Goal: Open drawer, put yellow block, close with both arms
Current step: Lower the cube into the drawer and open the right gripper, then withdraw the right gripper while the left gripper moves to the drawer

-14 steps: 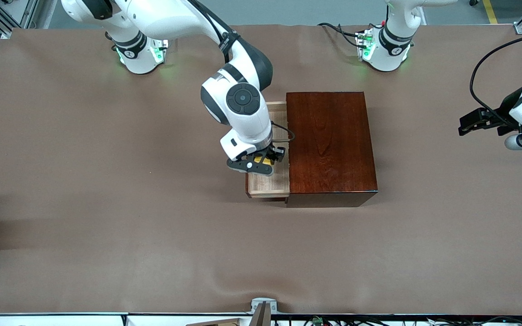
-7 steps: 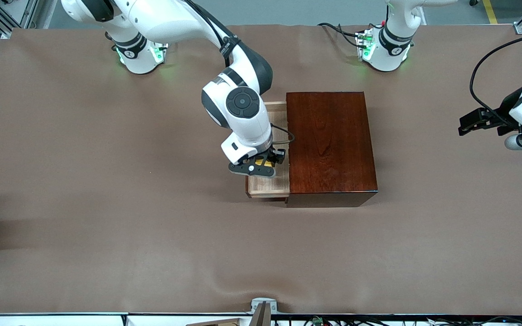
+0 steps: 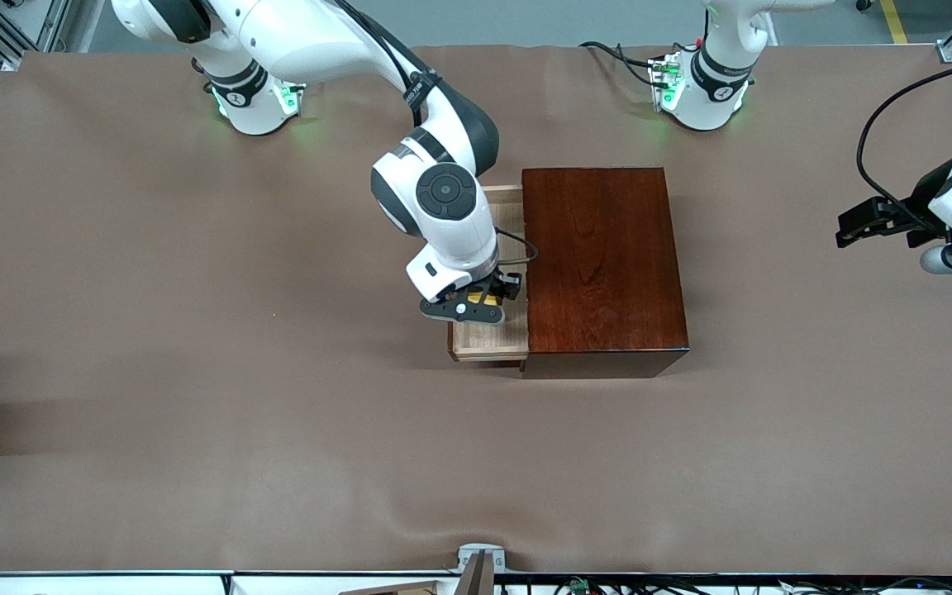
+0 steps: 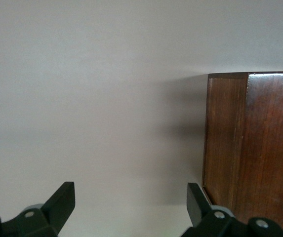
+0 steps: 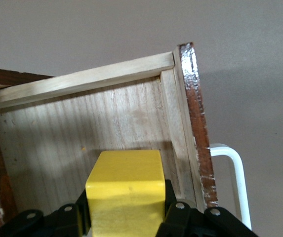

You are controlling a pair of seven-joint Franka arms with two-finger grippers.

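Note:
The drawer (image 3: 488, 337) stands pulled out of the dark reddish-brown wooden box (image 3: 600, 264), toward the right arm's end of the table. My right gripper (image 3: 476, 307) is shut on the yellow block (image 3: 478, 300) and holds it over the open drawer tray. In the right wrist view the yellow block (image 5: 125, 187) sits between the fingers above the pale tray floor (image 5: 72, 133), with the dark front and white handle (image 5: 237, 177) beside it. My left gripper (image 3: 864, 227) is open and waits at the left arm's end of the table; its wrist view shows the box (image 4: 252, 148).
The brown table cloth (image 3: 195, 330) stretches all round the box. The two green-lit arm bases (image 3: 257, 99) stand along the edge of the table farthest from the front camera. A black cable (image 3: 881, 124) loops above the left gripper.
My right gripper has moved a little lower over the drawer tray with the yellow block in it. The left arm has not moved.

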